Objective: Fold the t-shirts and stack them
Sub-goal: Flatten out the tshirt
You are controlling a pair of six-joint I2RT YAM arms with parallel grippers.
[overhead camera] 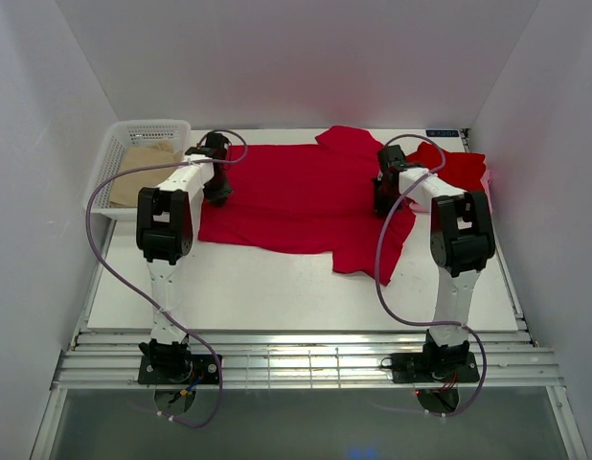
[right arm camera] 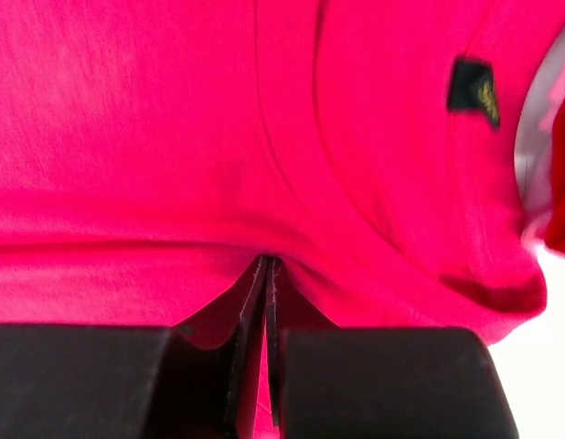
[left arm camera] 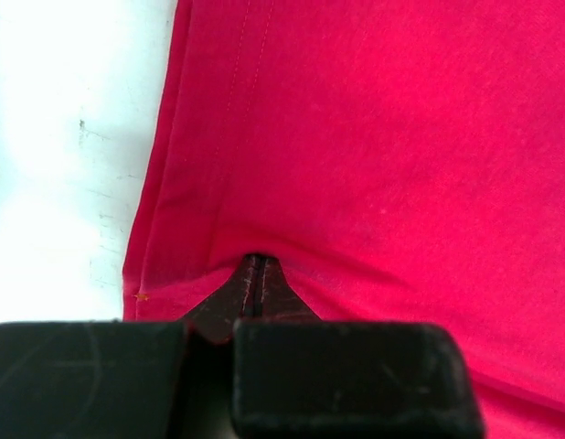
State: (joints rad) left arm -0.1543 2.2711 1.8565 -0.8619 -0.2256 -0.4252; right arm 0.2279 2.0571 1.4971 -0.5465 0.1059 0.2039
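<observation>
A bright red short-sleeved t-shirt [overhead camera: 296, 196] lay spread flat and sideways across the desk [overhead camera: 258, 297], with its hem to the left, its collar to the right, one sleeve pointing far and the other near. Its cloth puckered where the left pincer [left arm camera: 253, 274] nipped the hem end and the right pincer [right arm camera: 267, 274] nipped near the collar. A second t-shirt [overhead camera: 459, 168], equally red, lay crumpled at the far right.

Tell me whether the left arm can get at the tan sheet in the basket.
Probably not yet: its tool is shut on the red t-shirt. Once it lets go, the tan sheet lies close, with only the basket's side wall between.
</observation>
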